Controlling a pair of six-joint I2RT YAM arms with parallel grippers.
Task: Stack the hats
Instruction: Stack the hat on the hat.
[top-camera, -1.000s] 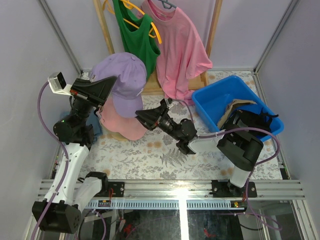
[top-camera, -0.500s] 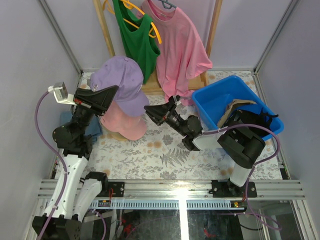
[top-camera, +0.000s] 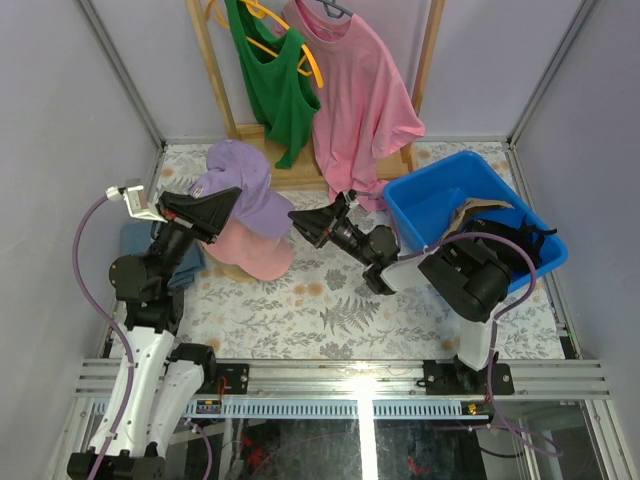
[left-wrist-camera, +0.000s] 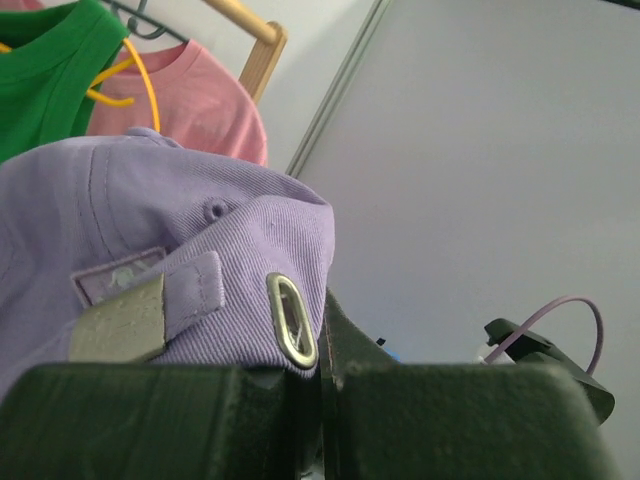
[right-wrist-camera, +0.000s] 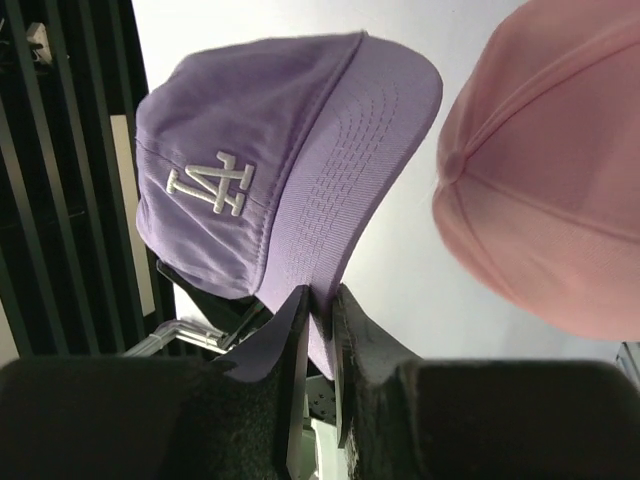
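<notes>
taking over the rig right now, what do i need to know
Grippers: left gripper shut on the lavender cap at its back strap; right gripper shut on the same cap's brim.
Things: lavender cap held between both arms just above the pink cap, not yet seated. The tan cap and black cap lie in the blue bin.
Done: pink cap stacked on another tan cap.
Left: seat lavender on pink, then add the bin's caps.
</notes>
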